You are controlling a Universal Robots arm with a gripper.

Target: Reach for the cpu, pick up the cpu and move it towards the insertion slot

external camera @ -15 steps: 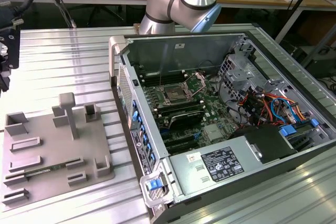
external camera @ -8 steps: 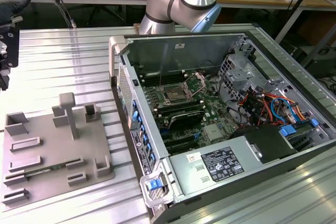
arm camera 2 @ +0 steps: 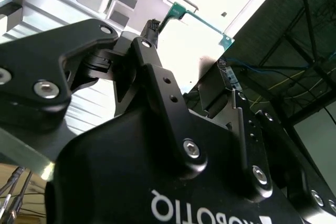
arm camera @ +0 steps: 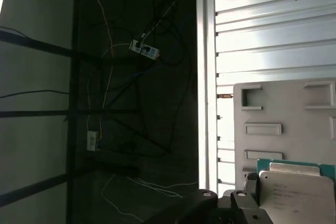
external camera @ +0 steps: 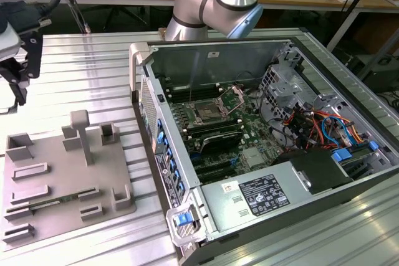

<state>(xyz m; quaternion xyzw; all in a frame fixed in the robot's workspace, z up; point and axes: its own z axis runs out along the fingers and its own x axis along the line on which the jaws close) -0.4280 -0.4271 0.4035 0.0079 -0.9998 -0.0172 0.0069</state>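
Hand (arm camera 2: 189,51) pinches cpu (arm camera 2: 195,34) by opposite edges, centre of second wrist view (grey plate (arm camera: 283,103) behind). Carry step, likely; insertion slot (external camera: 206,114) sits past case wall (external camera: 149,116), so the move needs height.

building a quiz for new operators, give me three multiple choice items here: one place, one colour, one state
1. Where is the slot? A inside the open case B on the floor C on a chair
2. The cpu rim colour? A red B green C black
3. The gripper is: A open and empty B shut on a cable C shut on the cpu
Answers: 1 A, it sits within the case walls. 2 B, a green edge frames the silvery top. 3 C, its fingers bracket the cpu in the second wrist view.
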